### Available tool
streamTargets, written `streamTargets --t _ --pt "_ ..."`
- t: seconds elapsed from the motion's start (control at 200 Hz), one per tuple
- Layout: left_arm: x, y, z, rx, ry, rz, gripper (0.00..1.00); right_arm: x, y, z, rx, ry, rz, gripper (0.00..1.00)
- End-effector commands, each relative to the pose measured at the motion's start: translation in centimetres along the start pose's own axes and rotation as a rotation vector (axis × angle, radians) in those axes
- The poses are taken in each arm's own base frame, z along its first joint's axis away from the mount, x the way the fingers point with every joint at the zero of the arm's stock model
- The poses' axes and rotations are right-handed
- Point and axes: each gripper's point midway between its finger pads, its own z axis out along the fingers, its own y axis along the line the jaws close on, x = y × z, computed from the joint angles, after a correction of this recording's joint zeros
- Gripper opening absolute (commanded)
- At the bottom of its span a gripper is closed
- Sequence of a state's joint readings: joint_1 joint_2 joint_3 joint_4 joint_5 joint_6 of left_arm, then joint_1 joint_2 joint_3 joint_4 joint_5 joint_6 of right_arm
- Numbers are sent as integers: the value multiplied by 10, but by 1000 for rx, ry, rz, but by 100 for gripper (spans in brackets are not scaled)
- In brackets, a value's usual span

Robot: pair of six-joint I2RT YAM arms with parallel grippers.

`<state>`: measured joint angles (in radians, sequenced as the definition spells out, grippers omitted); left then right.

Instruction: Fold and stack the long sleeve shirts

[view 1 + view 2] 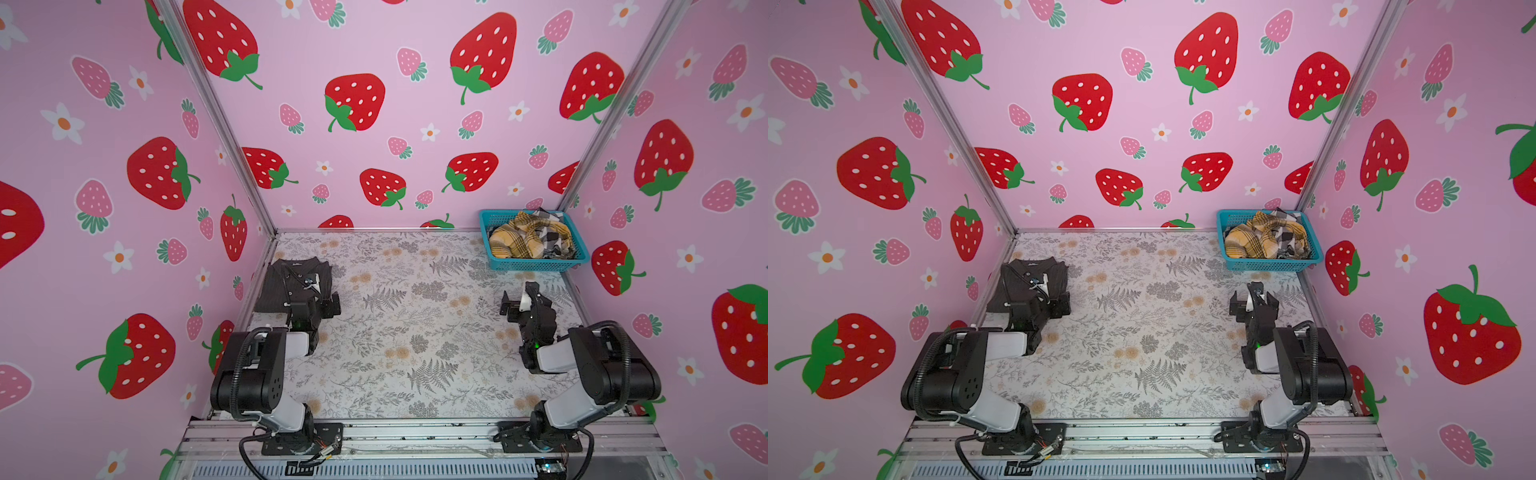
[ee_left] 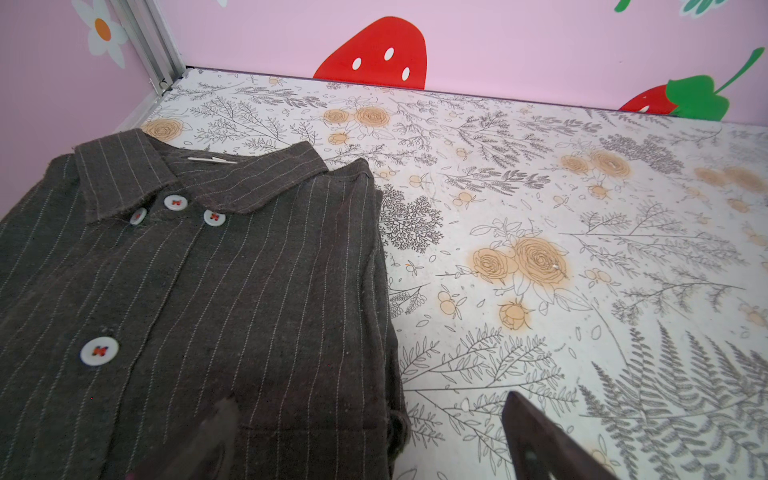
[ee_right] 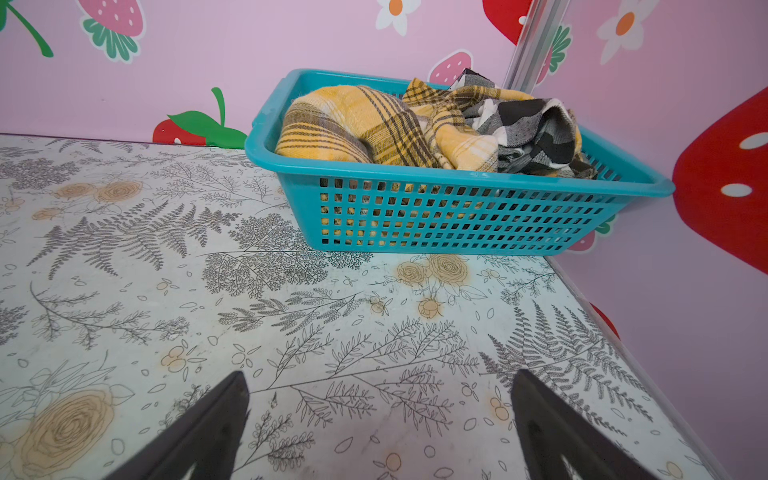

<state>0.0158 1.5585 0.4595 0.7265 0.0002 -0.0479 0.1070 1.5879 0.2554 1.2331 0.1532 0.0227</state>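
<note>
While both arms hang low over the floral bench (image 1: 415,332), you find the left fingers (image 2: 540,440) spread wide and empty. One tip, blurred, sits over the charcoal pinstriped shirt (image 2: 232,291); the other is over bare bench just beside its edge. You cannot tell whether the blurred tip touches the cloth. That shirt lies folded and buttoned at the bench's far left, collar toward the back wall. In both top views the left arm covers its near part.

The right fingers (image 3: 552,428) are also wide apart, holding nothing, above bare bench and facing the teal mesh basket (image 3: 436,216) in the far right corner. Inside, a mustard plaid shirt (image 3: 374,124) and a black-and-white check shirt (image 3: 536,133) lie crumpled together. Their sleeves and collars cannot be made out, and the lower cloth shows only through the mesh holes.
</note>
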Motion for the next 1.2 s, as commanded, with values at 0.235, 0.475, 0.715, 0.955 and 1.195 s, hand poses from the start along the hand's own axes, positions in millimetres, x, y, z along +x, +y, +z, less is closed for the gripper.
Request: streamTargets --t 0.235,0.475,0.715,0.955,1.195 --pt "-10 1 0 -4 -34 20 99 -14 0 1 1 -42 4 100" --pt "-10 0 0 -3 -34 20 99 -14 0 2 -1 -43 3 100" --pt "-10 0 0 -4 -34 19 99 -14 0 1 0 -44 4 100" --pt "-10 0 0 -2 -32 20 99 -14 0 1 0 -44 4 100" --pt "-10 0 -5 -5 -56 23 99 -15 0 1 -1 -47 3 100"
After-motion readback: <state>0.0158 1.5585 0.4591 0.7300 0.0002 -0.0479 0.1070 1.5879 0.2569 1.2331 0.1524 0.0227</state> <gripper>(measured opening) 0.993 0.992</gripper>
